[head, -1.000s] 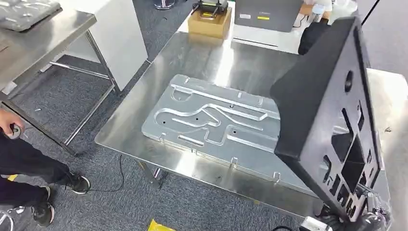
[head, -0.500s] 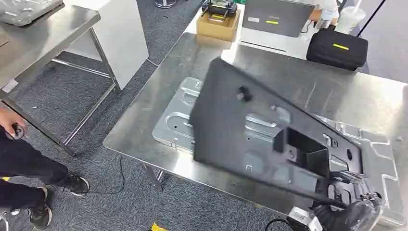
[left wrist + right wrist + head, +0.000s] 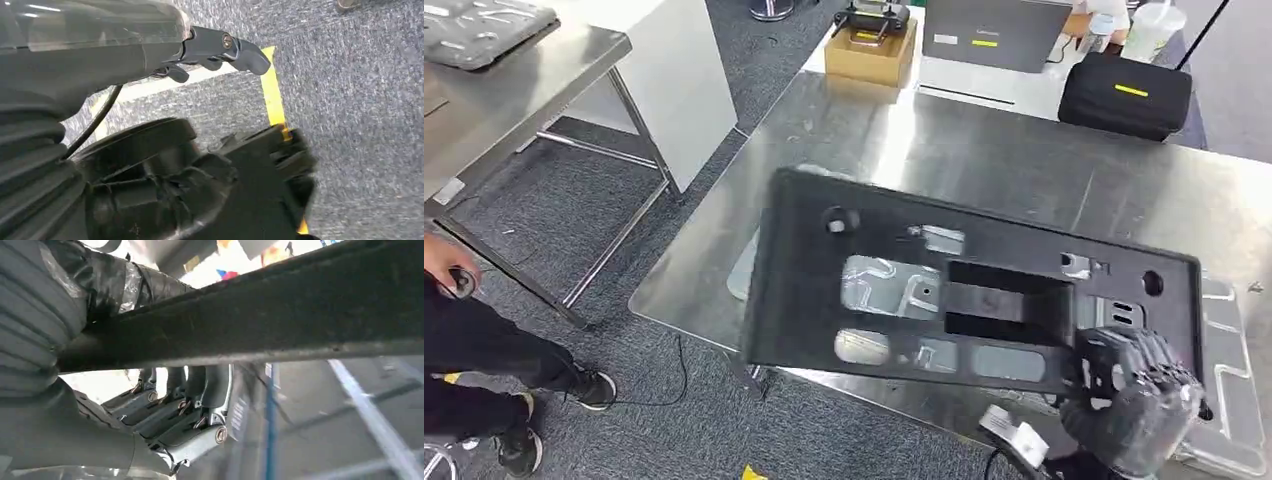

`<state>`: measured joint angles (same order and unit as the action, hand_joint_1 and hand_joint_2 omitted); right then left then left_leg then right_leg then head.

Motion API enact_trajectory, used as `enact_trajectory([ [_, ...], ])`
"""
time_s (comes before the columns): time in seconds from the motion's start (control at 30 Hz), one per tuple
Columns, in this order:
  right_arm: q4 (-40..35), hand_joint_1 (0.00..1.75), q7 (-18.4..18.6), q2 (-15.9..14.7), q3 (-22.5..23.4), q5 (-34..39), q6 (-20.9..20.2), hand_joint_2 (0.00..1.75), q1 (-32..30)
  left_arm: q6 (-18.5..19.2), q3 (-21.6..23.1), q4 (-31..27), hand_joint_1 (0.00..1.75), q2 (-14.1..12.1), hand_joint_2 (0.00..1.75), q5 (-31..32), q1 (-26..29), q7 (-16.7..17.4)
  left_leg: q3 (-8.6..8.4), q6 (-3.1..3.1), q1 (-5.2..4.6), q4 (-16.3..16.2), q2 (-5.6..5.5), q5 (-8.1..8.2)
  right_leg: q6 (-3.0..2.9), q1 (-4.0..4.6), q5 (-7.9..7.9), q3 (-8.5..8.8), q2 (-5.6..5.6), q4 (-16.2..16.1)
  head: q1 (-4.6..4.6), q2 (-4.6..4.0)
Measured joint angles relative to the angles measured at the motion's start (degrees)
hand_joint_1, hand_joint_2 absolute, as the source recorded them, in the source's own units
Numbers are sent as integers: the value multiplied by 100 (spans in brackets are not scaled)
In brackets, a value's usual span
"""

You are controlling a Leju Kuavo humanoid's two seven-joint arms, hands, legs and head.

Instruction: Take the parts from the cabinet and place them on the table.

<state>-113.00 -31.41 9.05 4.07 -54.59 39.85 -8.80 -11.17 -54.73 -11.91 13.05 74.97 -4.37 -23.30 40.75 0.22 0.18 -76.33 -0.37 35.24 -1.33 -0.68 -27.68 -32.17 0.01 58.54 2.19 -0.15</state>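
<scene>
— How was the part seen?

— A flat black panel (image 3: pixel 894 285) with cut-outs and a raised rectangular box was seen low in the frame's centre, lying nearly level over the silver plate (image 3: pixel 1234 395) on the steel table (image 3: pixel 984 150).

— And the hands?

— The panel's lower right edge was gripped by the right hand (image 3: pixel 1136 395). The left hand (image 3: pixel 220 50) was seen above carpet; its fingers were open.

— What differed?

— Half a second before, the panel was tilted steeply; it was since lowered and flattened.
</scene>
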Motion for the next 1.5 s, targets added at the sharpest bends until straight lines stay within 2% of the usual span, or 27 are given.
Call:
enact_trajectory([
  [0.07, 72, 138, 155, -2, 61, -590, 0, 175, 246, 0, 39, 0, 0, -2, 0, 61, -6, 50, -197, -8, 19, 512, 2, -431, 13, -5, -16, 11, 8, 14, 0, 0],
  [0.13, 142, 140, 370, -7, 155, -1079, 0, 175, 478, 0, 70, 0, 0, -2, 0, 103, -30, 96, -675, 15, 36, 1542, 10, -935, 54, -7, -44, 41, 11, 33, 0, 0],
  [0.17, 179, 136, 494, -18, 197, -1309, 0, 175, 589, 2, 90, 0, 0, -2, 0, 138, -48, 125, -749, 35, 21, 1680, 10, -805, 86, 16, -53, 24, 6, 39, 4, 0],
  [0.3, 348, 136, 1142, -120, 350, -2295, 0, 175, 1069, 18, 188, 0, 0, -2, 0, 221, -73, 219, -717, 160, -25, 1744, -2, -886, 212, 9, -21, -1, 6, 20, 4, 0],
  [0.37, 424, 136, 1771, -305, 374, -2857, 0, 175, 1201, 22, 218, 0, 0, 2, 0, 266, -99, 245, -769, 243, 14, 1832, 2, -934, 266, -12, -155, -44, 2, 188, 9, 0],
  [0.47, 685, 138, 2777, -683, 328, -3044, 0, 175, 1321, 35, 288, 0, 0, 17, 0, 277, -116, 282, -761, 290, -4, 1829, -1, -928, 314, -15, -724, -646, 2, 1392, 9, 0],
  [0.5, 799, 138, 2936, -812, 302, -3050, 0, 175, 1341, 35, 299, 0, 0, 17, 0, 280, -114, 293, -762, 301, -10, 1825, 0, -921, 319, -15, -780, -812, 2, 1683, 4, 0],
  [0.53, 925, 134, 3049, -934, 297, -3052, 0, 175, 1352, 35, 308, 0, 0, 17, 0, 280, -114, 306, -769, 304, -16, 1821, -1, -917, 316, -14, -688, -860, 2, 1718, 7, 0],
  [0.57, 1078, 140, 3176, -1067, 297, -3054, -2, 175, 1357, 35, 319, 0, 0, 17, 0, 288, -117, 326, -779, 302, -20, 1813, -3, -907, 303, -13, -471, -780, 2, 1486, 7, 0],
  [0.63, 1391, 141, 3567, -1343, 245, -3054, -4, 175, 1359, 37, 334, 0, 0, 22, 0, 308, -124, 339, -812, 294, -23, 1801, -17, -880, 253, -5, 73, -350, 2, 522, 7, 0],
  [0.67, 1577, 141, 3859, -1500, 167, -3055, -4, 175, 1374, 37, 337, 0, 0, 35, 0, 312, -124, 341, -815, 283, -25, 1801, -21, -869, 220, 5, 135, -182, 3, 118, 9, 0],
  [0.8, 2281, 141, 5309, -2122, -430, -3057, -85, 175, 1457, 37, 360, 0, 0, 37, 0, 321, -146, 363, -782, 188, -47, 1817, -26, -877, 176, 65, 101, -172, 10, 45, 6, 0],
  [0.87, 2542, 141, 5714, -2354, -735, -3057, -188, 175, 1496, 31, 376, 0, 0, 37, 0, 321, -151, 387, -788, 118, -61, 1771, -18, -816, 103, -18, 155, -110, -2, -57, 2, 0],
  [0.9, 2636, 140, 5841, -2440, -864, -3057, -217, 175, 1512, 22, 382, 0, 0, 37, 0, 323, -157, 393, -712, 79, -60, 1567, -6, -661, 98, -15, 156, -91, 1, -80, 2, 0],
  [0.97, 2879, 141, 6074, -2625, -1183, -3057, -232, 175, 1526, 20, 396, 0, 0, 37, 0, 323, -164, 406, -317, 49, -31, 746, -4, -235, 59, -3, 144, -92, -17, -72, -13, 0],
  [1.03, 3078, 141, 6188, -2796, -1450, -3057, -232, 175, 1519, 2, 411, 0, 0, 35, 0, 321, -148, 413, 51, 28, -30, 34, -3, -39, 42, 5, 132, -94, -29, -61, -15, 0],
  [1.07, 3152, 141, 6216, -2846, -1539, -3057, -243, 175, 1509, 0, 413, 0, 0, 33, 0, 321, -136, 415, 49, 31, -30, 83, -3, -155, 42, 5, 122, -87, -28, -54, -13, 0],
  [1.1, 3215, 141, 6225, -2883, -1605, -3057, -260, 175, 1491, -2, 413, 0, 0, 33, 0, 317, -129, 415, -86, 43, -30, 395, -3, -393, 45, 5, 107, -78, -23, -43, -15, 0],
  [1.17, 3303, 140, 6227, -2929, -1692, -3057, -280, 175, 1463, -13, 415, 0, 0, 33, 0, 312, -132, 411, -596, 116, -37, 1465, -4, -946, 63, 12, 66, -35, -10, -21, -13, 0],
  [1.2, 3346, 138, 6227, -2953, -1731, -3057, -284, 175, 1456, -20, 415, 0, 0, 28, 0, 308, -133, 411, -737, 162, -70, 1730, -9, -904, 77, 23, 49, -36, -7, -12, -7, 0],
  [1.23, 3377, 124, 6227, -2984, -1753, -3059, -289, 175, 1456, -33, 415, 0, 0, 28, 0, 304, -142, 409, -767, 170, -69, 1827, -6, -900, 99, 40, 45, -58, 3, 9, -13, 0],
  [1.27, 3408, 0, 6238, -2994, -1775, -3057, -299, 175, 1449, -42, 417, 0, 0, 28, 0, 304, -149, 411, -753, 177, -75, 1805, -7, -899, 128, 23, 53, -66, 1, -2, -9, 0],
  [1.33, 3469, 0, 6290, -3047, -1878, -3057, -330, 175, 1438, -61, 417, 0, 0, 24, 0, 299, -133, 411, -759, 226, -73, 1836, -6, -914, 187, 15, 65, -49, 2, -36, -9, 0],
  [1.37, 3482, 0, 6288, -3097, -1939, -3059, -330, 175, 1431, -61, 420, 0, 0, 33, 0, 295, -135, 409, -822, 277, -9, 1944, 14, -972, 209, 20, 15, -64, 1, -7, -15, 0],
  [1.4, 3504, 0, 6258, -3108, -2000, -3057, -332, 175, 1419, -63, 420, 0, 0, 33, 0, 293, -142, 402, -852, 292, -24, 1986, 11, -981, 241, 16, -75, -96, -1, 126, 13, 0],
  [1.47, 3550, 0, 6113, -3123, -2070, -3057, -326, 175, 1408, -63, 420, 0, 0, 33, 0, 273, -156, 396, -857, 320, -21, 1981, 18, -980, 289, -7, -458, -450, 2, 855, 22, 0],
  [1.5, 3580, 0, 6042, -3121, -2125, -3059, -315, 0, 1379, -63, 420, 0, 0, 33, 0, 271, -153, 395, -857, 324, -21, 1978, 18, -975, 315, -25, -612, -663, 1, 1275, 17, 0],
])
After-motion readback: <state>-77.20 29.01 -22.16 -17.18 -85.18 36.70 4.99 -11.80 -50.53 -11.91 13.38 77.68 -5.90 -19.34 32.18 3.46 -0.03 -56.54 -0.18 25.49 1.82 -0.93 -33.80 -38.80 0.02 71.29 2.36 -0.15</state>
